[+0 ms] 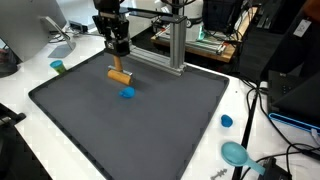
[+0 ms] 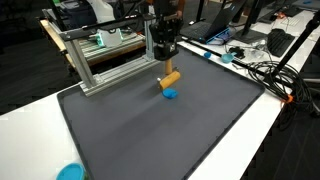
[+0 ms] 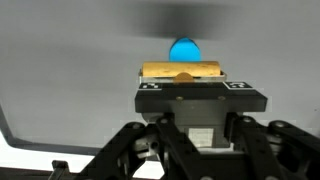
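Two fingers [image 1: 120, 53], black and blocky, are clenched from above on the upright handle of a short cylinder [image 1: 120, 74].

Cylinder: tan-orange, matte, wood-like. It lies crosswise to the fingers with both round ends sticking out. In the wrist view the cylinder [image 3: 182, 71] reads as a flat golden bar right at the fingertips. It sits low over the mat, toward the frame side. It hangs clear of the mat.

Blue piece [image 1: 127, 94]: small, rounded, glossy bright blue. It lies on the mat just beside the cylinder, apart from the fingers. It looks dome-like in the wrist view.

Mat [image 1: 150, 125]: large dark grey rectangle with rounded corners, a dull fine-grained surface and a thin raised edge. It lies on a white table [image 1: 25, 90].

Frame [image 1: 172, 45]: silver aluminium profile, square-section bars joined at right angles. It stands at the mat's edge behind the arm.

On the table off the mat:
- a small teal cup [image 1: 58, 67]
- a round blue cap [image 1: 227, 121]
- a pale teal scoop [image 1: 235, 153]
- black cables [image 1: 265, 110], thin and looped
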Available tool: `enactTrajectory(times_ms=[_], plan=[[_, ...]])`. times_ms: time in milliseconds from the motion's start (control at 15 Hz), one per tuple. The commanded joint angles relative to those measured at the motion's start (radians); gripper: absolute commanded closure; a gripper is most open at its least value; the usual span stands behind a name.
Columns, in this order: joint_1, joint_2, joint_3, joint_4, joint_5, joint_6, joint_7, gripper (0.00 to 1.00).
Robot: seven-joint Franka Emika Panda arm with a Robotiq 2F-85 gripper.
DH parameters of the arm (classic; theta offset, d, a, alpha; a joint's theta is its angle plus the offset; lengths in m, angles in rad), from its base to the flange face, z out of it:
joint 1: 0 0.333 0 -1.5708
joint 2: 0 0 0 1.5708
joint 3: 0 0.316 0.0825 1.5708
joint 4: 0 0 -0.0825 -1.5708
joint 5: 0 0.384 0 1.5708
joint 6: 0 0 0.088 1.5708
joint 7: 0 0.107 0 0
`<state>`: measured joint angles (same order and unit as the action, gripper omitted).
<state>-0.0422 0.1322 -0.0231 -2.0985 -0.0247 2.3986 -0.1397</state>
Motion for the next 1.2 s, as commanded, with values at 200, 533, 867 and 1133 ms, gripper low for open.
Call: enactTrajectory(times_ms=[200,533,867,1133], plan=[[0.039,0.042,0.001,-0.002,-0.019,0.034,0.194,0.78],[0.067,0.096,-0.016,0.004,-0.065,0.117,0.344,0.78],[0.097,0.157,-0.040,0.013,-0.143,0.123,0.453,0.78],[0.103,0.173,-0.048,0.025,-0.111,0.196,0.550,0.78]])
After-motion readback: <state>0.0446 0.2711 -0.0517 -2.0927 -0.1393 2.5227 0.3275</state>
